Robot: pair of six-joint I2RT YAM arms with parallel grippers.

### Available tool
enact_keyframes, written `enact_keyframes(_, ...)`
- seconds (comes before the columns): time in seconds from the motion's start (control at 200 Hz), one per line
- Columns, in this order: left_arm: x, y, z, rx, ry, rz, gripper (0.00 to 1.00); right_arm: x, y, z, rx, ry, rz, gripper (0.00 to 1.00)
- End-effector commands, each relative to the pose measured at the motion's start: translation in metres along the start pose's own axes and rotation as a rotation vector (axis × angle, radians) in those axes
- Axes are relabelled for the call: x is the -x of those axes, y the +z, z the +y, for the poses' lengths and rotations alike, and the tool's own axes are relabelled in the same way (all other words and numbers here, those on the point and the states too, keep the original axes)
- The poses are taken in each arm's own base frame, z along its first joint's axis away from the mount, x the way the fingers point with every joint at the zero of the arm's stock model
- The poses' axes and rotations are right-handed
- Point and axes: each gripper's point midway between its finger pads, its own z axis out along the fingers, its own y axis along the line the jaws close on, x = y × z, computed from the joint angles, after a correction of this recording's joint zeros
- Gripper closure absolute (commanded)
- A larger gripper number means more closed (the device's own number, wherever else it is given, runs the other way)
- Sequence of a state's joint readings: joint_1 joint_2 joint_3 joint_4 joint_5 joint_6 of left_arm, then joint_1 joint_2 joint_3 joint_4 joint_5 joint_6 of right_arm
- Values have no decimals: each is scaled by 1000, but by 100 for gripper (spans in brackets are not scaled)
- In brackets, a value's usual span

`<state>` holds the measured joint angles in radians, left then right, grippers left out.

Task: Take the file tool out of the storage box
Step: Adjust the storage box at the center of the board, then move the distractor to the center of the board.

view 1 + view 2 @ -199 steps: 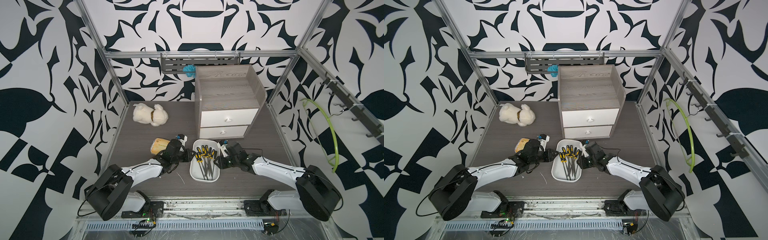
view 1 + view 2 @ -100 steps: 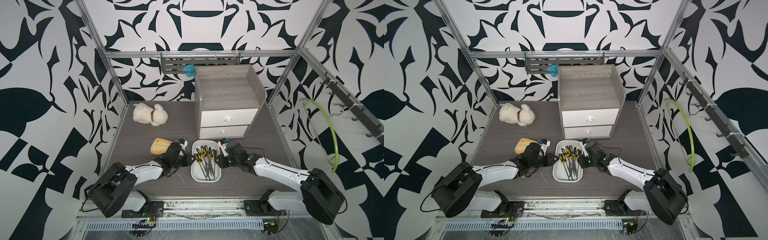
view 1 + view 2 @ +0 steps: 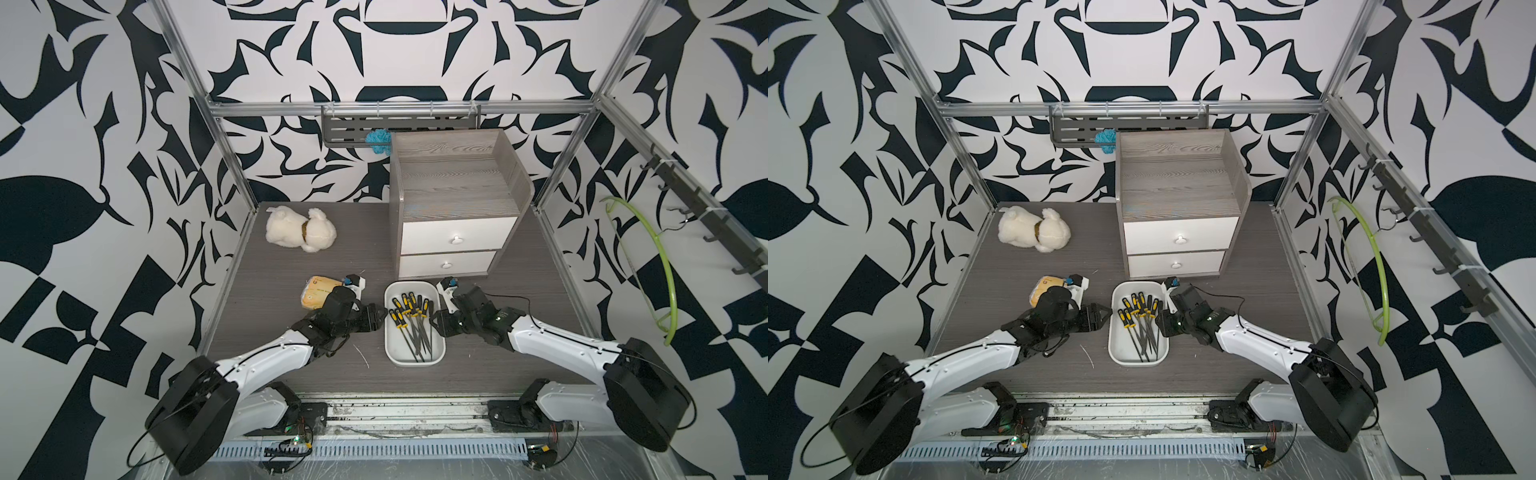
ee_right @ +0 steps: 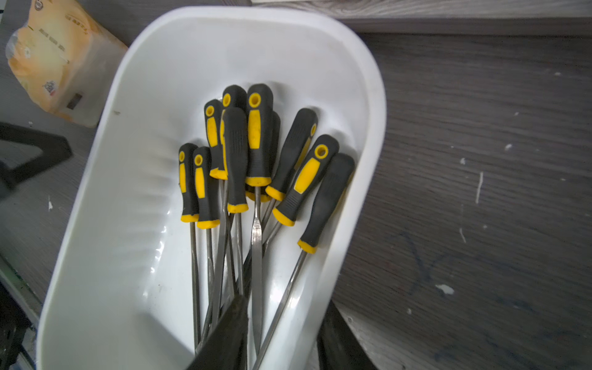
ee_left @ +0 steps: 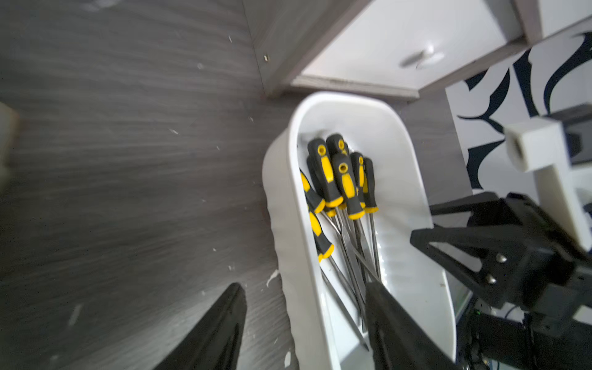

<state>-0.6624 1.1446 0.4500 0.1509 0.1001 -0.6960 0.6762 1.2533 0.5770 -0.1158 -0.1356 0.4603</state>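
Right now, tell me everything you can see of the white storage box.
The storage box is a shallow, glossy white plastic tray, rectangular with rounded corners, flat on the table just before the cabinet. It holds a loose fan of black-and-yellow-handled files. The left gripper is just outside the box and the right gripper straddles a long wall, one finger inside, one outside; contact is unclear.

Black-yellow-handled files [image 4: 256, 179] lie heaped in white storage box [image 4: 128, 230].
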Motion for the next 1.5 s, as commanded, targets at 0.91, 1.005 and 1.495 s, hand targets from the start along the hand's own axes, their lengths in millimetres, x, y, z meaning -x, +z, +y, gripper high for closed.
enact_keyframes(0.91, 63, 7, 180, 477, -279, -4, 37, 27, -34, 10, 0, -51, -129, 58)
enact_keyframes(1.005, 69, 12, 179, 441, -296, 3, 38, 30, -41, 8, -20, -57, -144, 56)
enact_keyframes(1.495, 93, -8, 83, 98, -252, -105, 16, 63, -44, 56, 42, -138, -124, 56)
